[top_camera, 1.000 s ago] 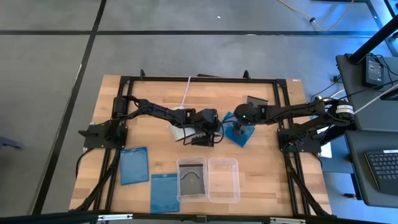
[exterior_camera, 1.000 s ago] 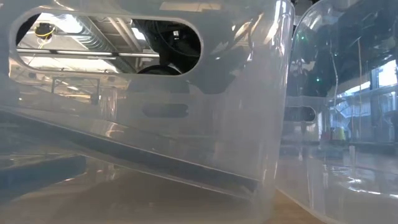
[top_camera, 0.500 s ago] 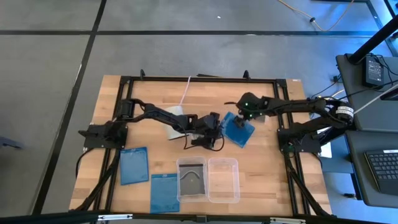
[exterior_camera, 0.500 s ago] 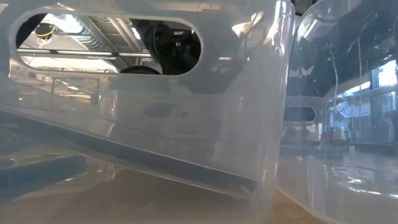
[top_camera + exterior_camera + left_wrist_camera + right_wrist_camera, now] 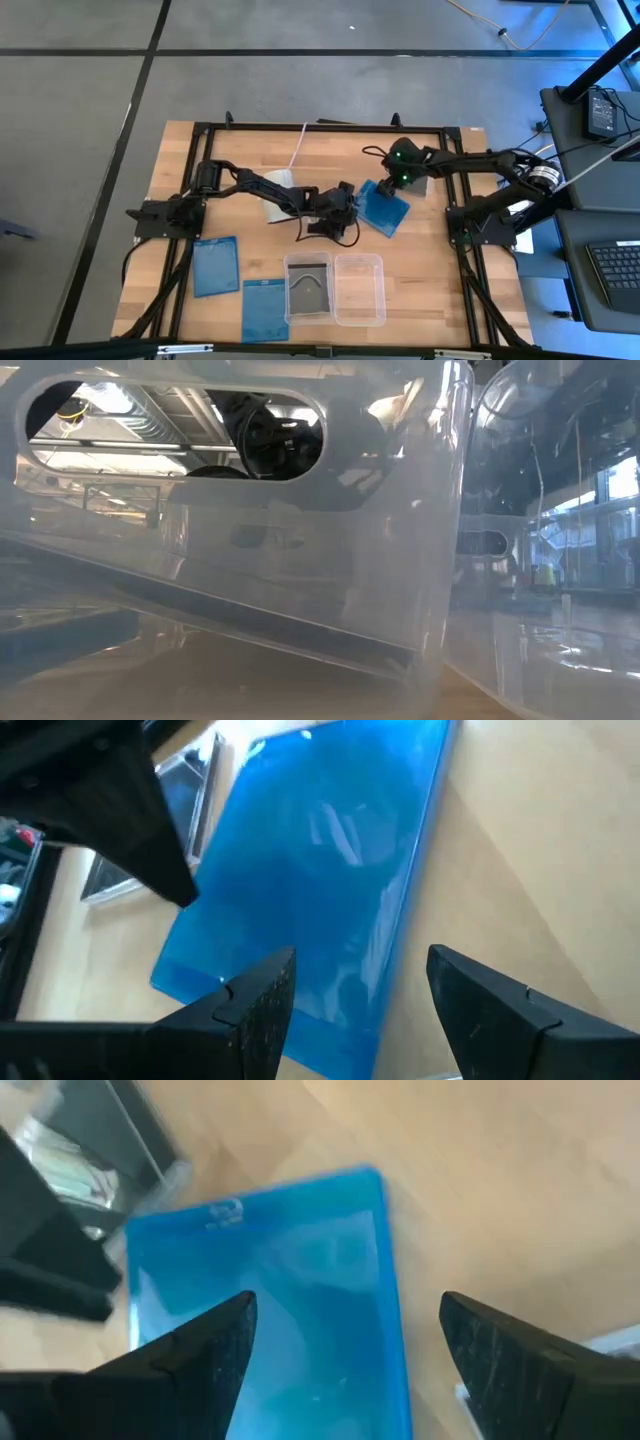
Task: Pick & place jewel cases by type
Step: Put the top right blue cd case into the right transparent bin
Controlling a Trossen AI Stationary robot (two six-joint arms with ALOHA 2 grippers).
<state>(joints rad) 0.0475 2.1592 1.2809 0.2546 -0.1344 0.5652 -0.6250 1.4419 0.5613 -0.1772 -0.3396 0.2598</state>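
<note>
A translucent blue jewel case lies flat on the wooden table, near the middle. My left gripper stands open at the case's left corner, fingers slanting down either side of it. My right gripper hovers open above the case's far edge. Two more blue cases lie flat at the near left. A dark case lies in the left clear tray. A grey case rests beyond the blue one, beside my right gripper.
Two clear trays stand side by side at the near edge and fill the low view. A pale case lies under my left arm. A black frame borders the table, and bare wood shows at the far left.
My right gripper has drawn back from on top of the blue case toward the far edge, rolling as it went and staying open. My left gripper has sunk and crept toward the case's left corner, also rolling. The blue case has stayed flat in place.
</note>
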